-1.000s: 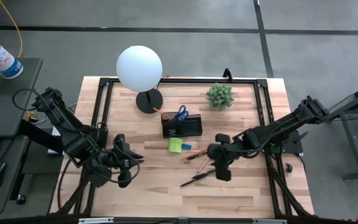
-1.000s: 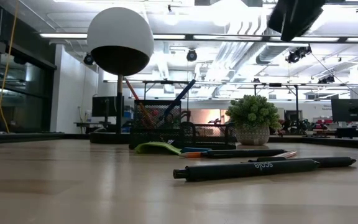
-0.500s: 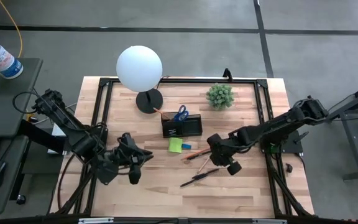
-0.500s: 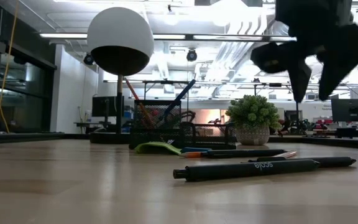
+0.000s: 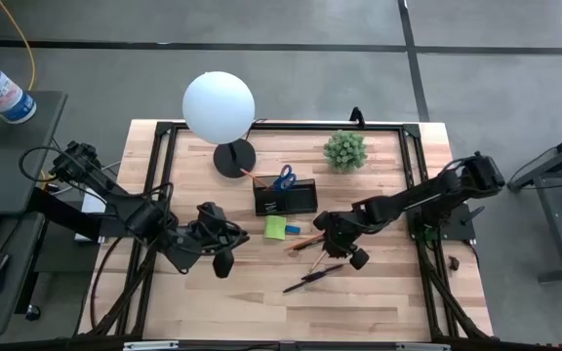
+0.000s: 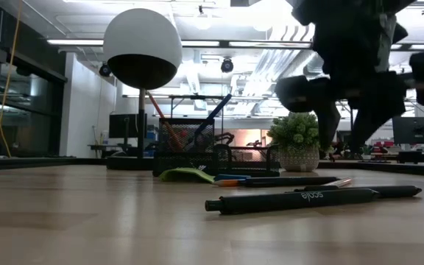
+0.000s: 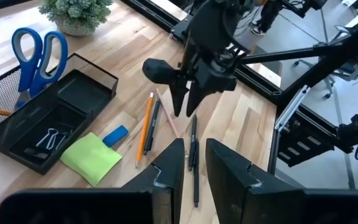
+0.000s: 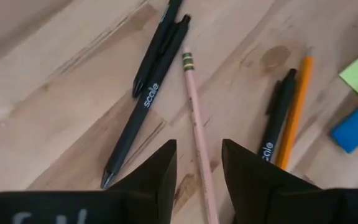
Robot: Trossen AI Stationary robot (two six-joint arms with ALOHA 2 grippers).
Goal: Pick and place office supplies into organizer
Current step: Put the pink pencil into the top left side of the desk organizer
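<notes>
We find the right tool [image 8: 197, 171] released, straddling the pink pencil [image 8: 197, 130] to grasp it; left tool [image 7: 194, 168] released, empty.

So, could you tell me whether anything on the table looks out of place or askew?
Nothing looks damaged or spilled. The pens and pencils just lie loose at odd angles beside the organizer, below the right pincer, not yet sorted.

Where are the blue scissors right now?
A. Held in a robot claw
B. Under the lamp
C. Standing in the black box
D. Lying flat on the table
C. The scissors stand with handles up in the box, while pens and pencils still lie on the table.
</notes>
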